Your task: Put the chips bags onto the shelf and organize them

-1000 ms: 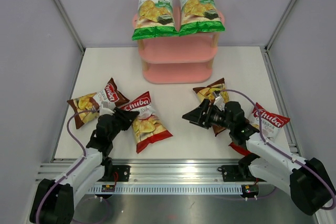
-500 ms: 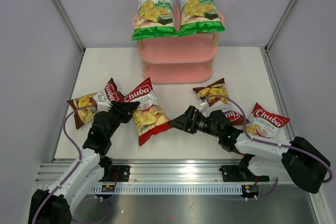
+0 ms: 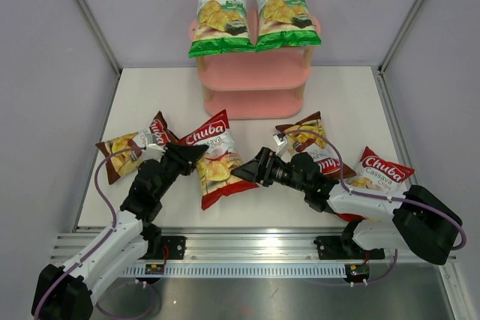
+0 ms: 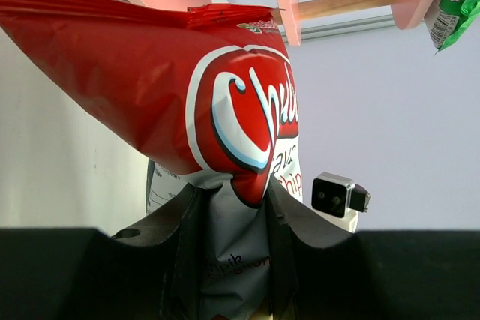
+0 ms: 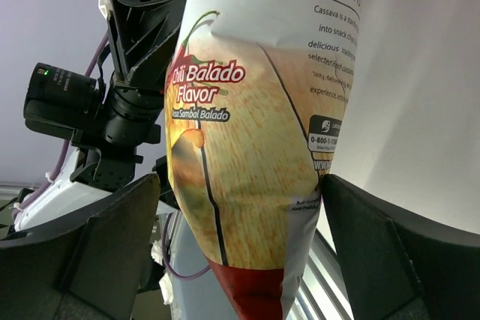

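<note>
Left wrist: red chips bag (image 4: 225,110) in tight left jaws; right wrist: also between wide right jaws.

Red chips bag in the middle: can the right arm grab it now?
Probably yes. The right fingers stand wide open on both sides of the red chips bag, with nothing else in between. The left fingers already pinch its other end, though.

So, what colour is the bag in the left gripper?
Red; the bag shows best in the left wrist view.
</note>
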### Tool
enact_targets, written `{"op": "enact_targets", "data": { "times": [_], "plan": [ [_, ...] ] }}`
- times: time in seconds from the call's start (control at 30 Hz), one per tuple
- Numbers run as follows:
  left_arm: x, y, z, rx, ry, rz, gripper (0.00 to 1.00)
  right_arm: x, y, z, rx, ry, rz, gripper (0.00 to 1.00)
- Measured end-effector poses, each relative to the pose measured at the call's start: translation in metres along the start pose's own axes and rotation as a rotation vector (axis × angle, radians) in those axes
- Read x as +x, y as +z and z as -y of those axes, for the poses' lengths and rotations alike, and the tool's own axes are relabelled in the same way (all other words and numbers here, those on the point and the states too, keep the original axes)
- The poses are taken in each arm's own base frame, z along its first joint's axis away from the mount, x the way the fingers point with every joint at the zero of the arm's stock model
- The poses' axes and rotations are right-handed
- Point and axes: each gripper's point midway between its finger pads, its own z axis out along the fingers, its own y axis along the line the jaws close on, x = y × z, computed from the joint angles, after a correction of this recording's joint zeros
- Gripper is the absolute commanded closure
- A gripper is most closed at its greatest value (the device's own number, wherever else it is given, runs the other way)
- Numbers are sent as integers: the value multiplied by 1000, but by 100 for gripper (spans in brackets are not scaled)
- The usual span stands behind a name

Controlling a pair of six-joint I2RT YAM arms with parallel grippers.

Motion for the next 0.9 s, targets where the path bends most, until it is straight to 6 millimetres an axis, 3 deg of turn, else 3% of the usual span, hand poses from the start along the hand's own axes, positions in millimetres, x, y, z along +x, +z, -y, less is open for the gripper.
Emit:
{"op": "enact_targets", "data": {
  "times": [0.33,0.57,0.9],
  "plan": [
    [-4,1,5,15,-8,25,70,16,8,6,14,3,-50,1],
    [-13,-2,14,45,-20,70,70,14,9,2,-7,-2,-42,1],
    [-14,-1,26,87,-50,88,66,8,14,-10,-71,-17,-11,14]
  ]
}}
